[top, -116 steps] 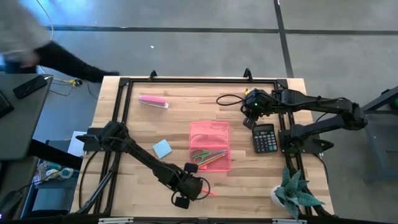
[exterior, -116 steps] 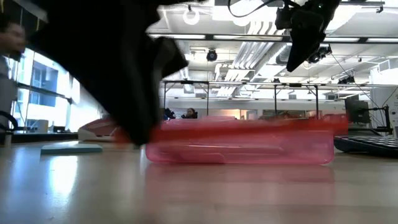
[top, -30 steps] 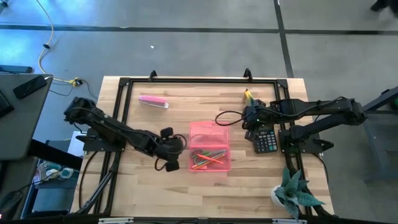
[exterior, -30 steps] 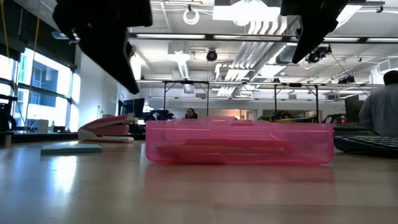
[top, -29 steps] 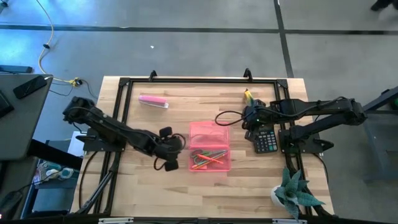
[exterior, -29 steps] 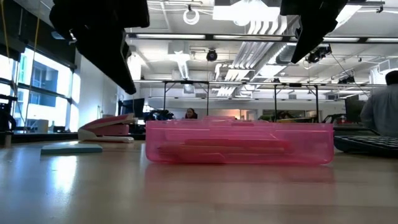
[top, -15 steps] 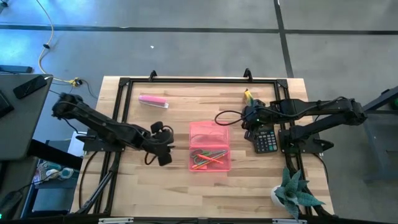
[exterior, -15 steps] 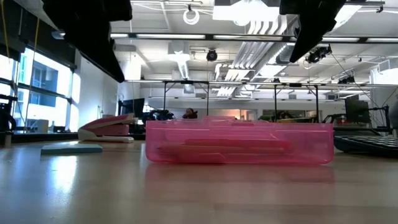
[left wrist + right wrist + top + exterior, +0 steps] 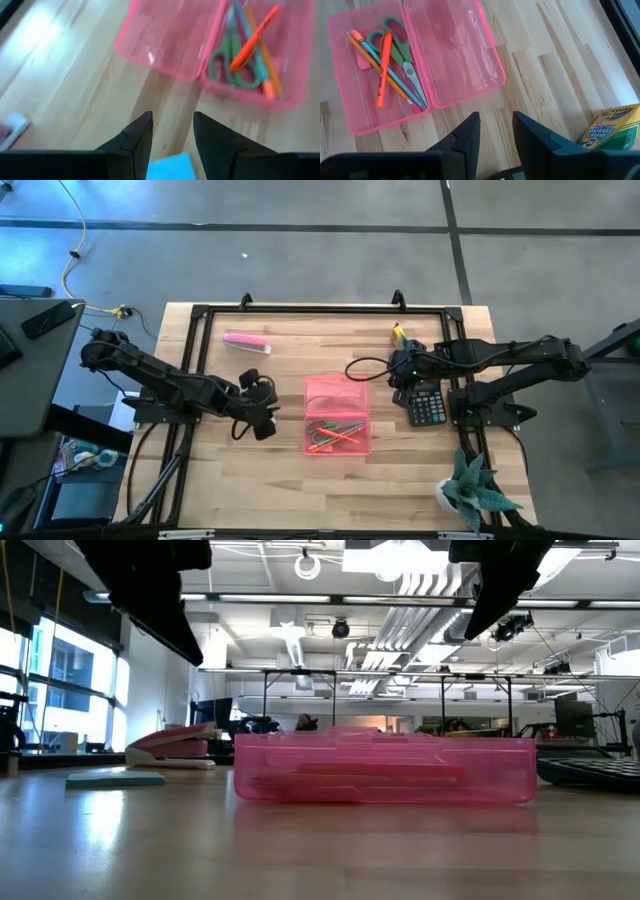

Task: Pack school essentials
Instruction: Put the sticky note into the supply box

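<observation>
Right wrist view, lower right corner: a small yellow-green box (image 9: 614, 127) lies on the wooden table (image 9: 555, 65); its face carries the brand "Crayola" with "WASHABLE" and "CRAYONS" printed below. No other legible text appears.

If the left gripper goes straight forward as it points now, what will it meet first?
Probably the pink case: past the left gripper, open above a blue pad, only bare table lies before it. Depth is uncertain.

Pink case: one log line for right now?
pink case open, scissors inside | left claw open above note pad | right claw open near calculator
</observation>
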`<state>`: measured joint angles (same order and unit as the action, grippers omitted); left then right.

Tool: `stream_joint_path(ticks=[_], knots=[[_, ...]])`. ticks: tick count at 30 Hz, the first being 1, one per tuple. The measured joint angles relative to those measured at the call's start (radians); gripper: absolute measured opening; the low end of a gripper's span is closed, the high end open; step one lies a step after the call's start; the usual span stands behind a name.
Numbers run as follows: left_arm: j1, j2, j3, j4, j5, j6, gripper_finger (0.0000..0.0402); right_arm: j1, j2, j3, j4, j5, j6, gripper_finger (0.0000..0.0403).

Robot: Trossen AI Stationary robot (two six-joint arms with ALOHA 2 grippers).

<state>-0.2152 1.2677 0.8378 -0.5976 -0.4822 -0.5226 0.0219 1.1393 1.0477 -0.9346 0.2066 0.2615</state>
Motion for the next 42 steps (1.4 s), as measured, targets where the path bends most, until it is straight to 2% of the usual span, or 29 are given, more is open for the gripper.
stream_joint_path(ticks=[9,17,20,25,34,42], knots=[[0.025,-0.019,0.0,-0.194,0.0,-0.166,0.0131,0.0,0.0,0.0,0.004,0.0,0.0,0.0107],[0.025,-0.006,0.001,-0.22,0.011,-0.297,0.0131,0.0,0.0,0.0,0.004,0.0,0.0,0.0107],[0.025,-0.005,0.001,-0.242,0.036,-0.353,0.0142,0.0,0.0,0.0,0.004,0.0,0.0,0.0107],[0.024,0.041,0.001,-0.283,0.131,-0.509,0.0205,0.0,0.0,0.0,0.005,0.0,0.0,0.0107],[-0.014,0.143,0.001,-0.275,0.158,-0.525,0.0386,0.0,0.0,0.0,0.005,0.0,0.0,0.0107],[-0.049,0.183,0.001,-0.241,0.158,-0.53,0.0398,0.0,0.0,0.0,0.011,0.0,0.0,0.0107]])
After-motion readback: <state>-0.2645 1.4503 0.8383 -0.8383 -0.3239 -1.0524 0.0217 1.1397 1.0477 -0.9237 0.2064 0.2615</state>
